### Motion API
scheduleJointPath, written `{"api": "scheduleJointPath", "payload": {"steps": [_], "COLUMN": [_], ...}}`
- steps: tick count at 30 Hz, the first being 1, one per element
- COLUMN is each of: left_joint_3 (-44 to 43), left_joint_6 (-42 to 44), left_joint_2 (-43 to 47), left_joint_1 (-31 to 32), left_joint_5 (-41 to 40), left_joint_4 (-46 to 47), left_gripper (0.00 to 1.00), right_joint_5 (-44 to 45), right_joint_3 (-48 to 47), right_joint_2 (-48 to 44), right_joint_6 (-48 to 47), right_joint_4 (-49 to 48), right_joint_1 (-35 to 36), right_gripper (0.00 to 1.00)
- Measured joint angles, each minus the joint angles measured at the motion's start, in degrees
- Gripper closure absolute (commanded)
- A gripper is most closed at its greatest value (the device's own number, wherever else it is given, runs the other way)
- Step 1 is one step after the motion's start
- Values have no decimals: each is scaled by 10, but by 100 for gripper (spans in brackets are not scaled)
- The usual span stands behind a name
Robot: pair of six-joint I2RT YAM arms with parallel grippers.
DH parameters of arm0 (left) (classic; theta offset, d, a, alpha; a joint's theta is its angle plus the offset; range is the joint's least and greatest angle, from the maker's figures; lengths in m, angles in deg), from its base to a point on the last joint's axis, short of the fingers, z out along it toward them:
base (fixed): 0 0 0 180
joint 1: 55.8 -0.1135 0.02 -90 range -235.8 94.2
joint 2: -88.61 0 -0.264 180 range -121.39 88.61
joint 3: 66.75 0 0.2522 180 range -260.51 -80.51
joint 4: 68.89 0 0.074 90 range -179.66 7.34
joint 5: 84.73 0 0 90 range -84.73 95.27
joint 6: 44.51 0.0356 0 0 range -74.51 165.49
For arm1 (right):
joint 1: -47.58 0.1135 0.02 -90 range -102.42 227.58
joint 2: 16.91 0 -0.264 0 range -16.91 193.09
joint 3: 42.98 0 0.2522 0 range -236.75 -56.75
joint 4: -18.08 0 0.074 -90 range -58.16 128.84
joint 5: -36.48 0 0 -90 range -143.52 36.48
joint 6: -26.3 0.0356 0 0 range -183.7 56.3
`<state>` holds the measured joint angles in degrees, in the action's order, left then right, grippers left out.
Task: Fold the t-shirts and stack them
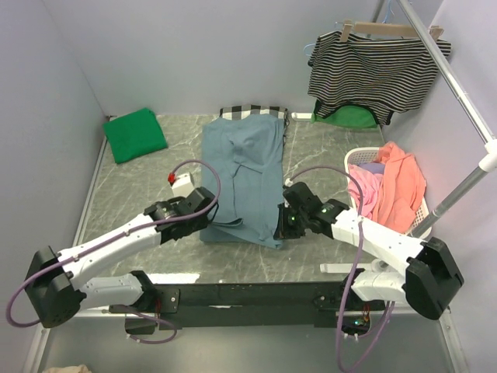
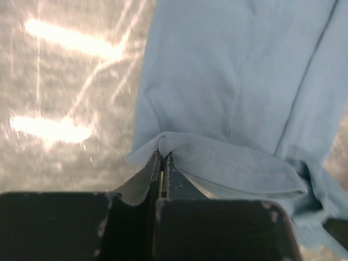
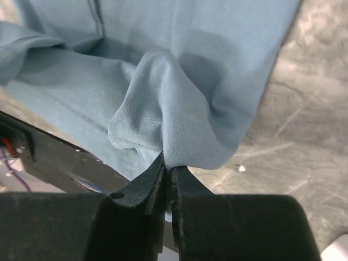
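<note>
The grey, marble-patterned counter [image 1: 155, 186] carries a slate-blue t-shirt [image 1: 245, 183] spread lengthwise down its middle, partly folded, with the far end overlapping a black-and-white checked cloth [image 1: 252, 112] at the back edge. A folded green t-shirt [image 1: 135, 134] lies well apart in the far left corner. A white laundry basket [image 1: 359, 155] stands at the right side, with another green cloth [image 1: 345, 117] near the far right corner.

The top camera looks down on the whole table [image 1: 132, 190] from behind. Both wrist cameras face the slate-blue t-shirt [image 1: 241, 186] closely; all views share it.
</note>
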<state>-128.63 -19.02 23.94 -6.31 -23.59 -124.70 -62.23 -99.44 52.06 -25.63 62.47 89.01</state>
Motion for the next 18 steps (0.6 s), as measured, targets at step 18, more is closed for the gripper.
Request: {"api": "scheduleJointPath", "payload": {"steps": [18], "left_joint_3": [-84], "left_joint_6": [164], "left_joint_2": [-182], "left_joint_1": [-168], "left_joint_5": [87], "left_joint_4": [134], "left_gripper": [99], "right_joint_5": [-65], "right_joint_3": [-176], "right_joint_2": [208], "right_joint_6": [-78], "right_joint_4": [-9], "right_joint_1": [-118], "right_gripper": [98]}}
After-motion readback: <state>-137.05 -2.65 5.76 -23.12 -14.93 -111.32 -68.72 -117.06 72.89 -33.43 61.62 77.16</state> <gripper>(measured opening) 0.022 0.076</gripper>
